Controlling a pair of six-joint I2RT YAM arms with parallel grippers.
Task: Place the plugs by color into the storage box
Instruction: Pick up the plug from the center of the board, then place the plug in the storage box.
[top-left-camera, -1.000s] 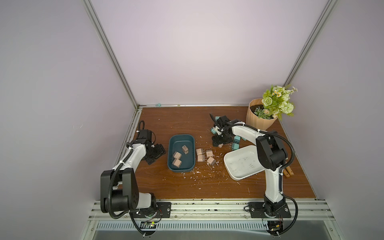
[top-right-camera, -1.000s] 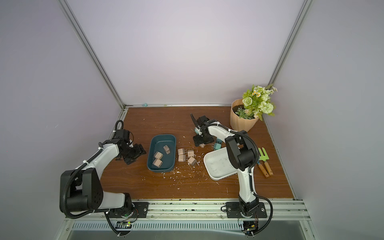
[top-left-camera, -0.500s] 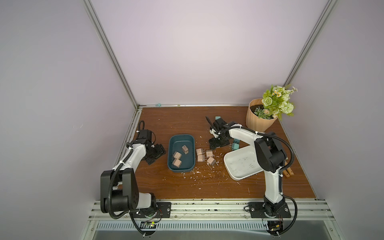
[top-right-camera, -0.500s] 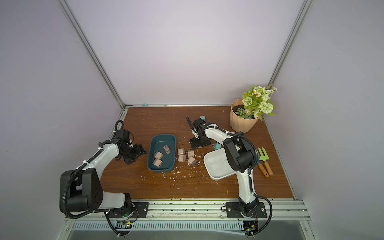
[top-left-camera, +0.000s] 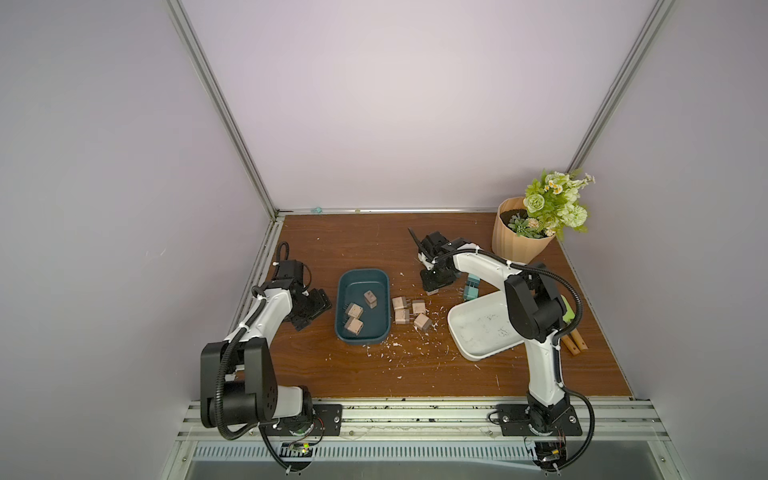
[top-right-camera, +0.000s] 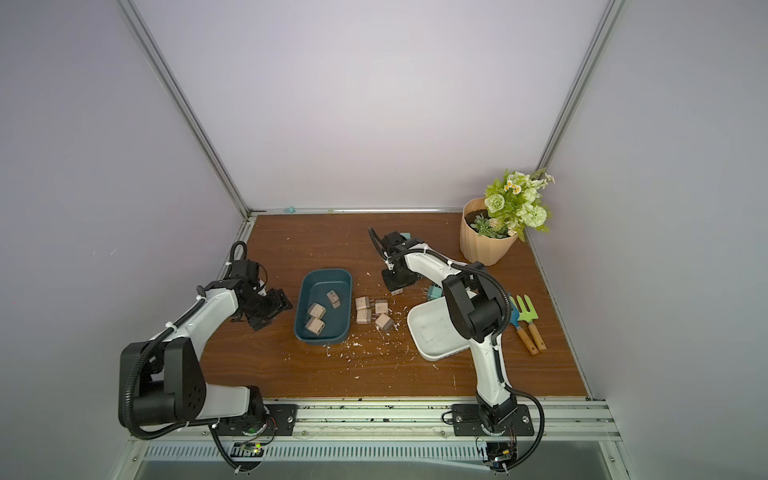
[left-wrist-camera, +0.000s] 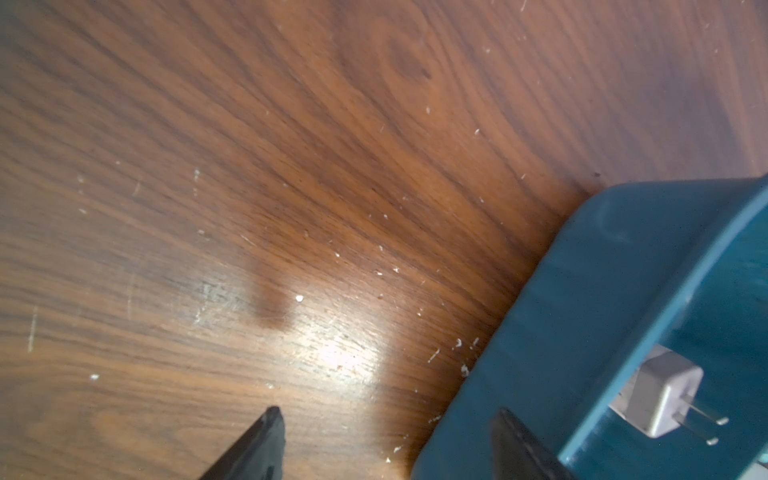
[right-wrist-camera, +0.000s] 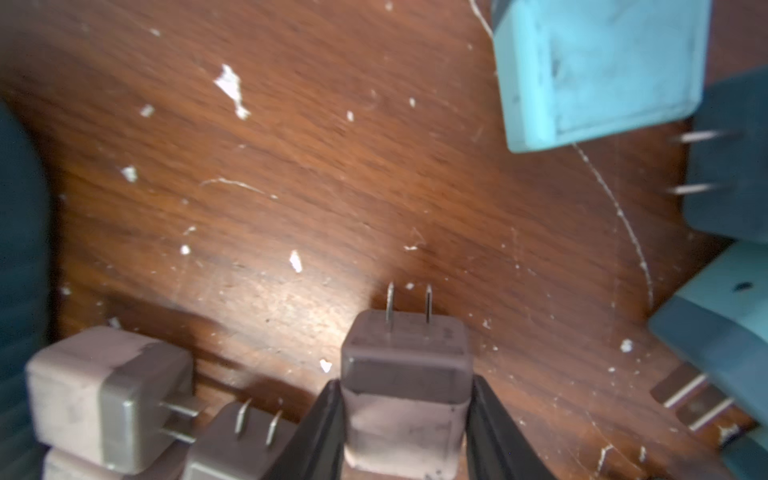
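Three pinkish-tan plugs (top-left-camera: 354, 311) lie in the dark teal storage box (top-left-camera: 363, 276). Several more tan plugs (top-left-camera: 401, 317) sit on the wood just right of it. My right gripper (right-wrist-camera: 405, 399) is shut on one tan plug (right-wrist-camera: 405, 374), prongs pointing away, low over the table. In both top views the right gripper (top-left-camera: 431, 287) covers that plug. Turquoise plugs (right-wrist-camera: 598, 70) lie close by, between the gripper and the white box (top-left-camera: 482, 345). My left gripper (left-wrist-camera: 388, 415) is open and empty beside the teal box's left wall (left-wrist-camera: 582, 291).
A flower pot (top-left-camera: 517, 241) stands at the back right. Small garden tools (top-right-camera: 528, 328) lie right of the white box. White scraps (top-left-camera: 386, 353) litter the wood in front of the boxes. Grey walls close in the table on three sides.
My right gripper has shifted slightly left toward the tan plugs and closed on one of them. The left arm has not moved.
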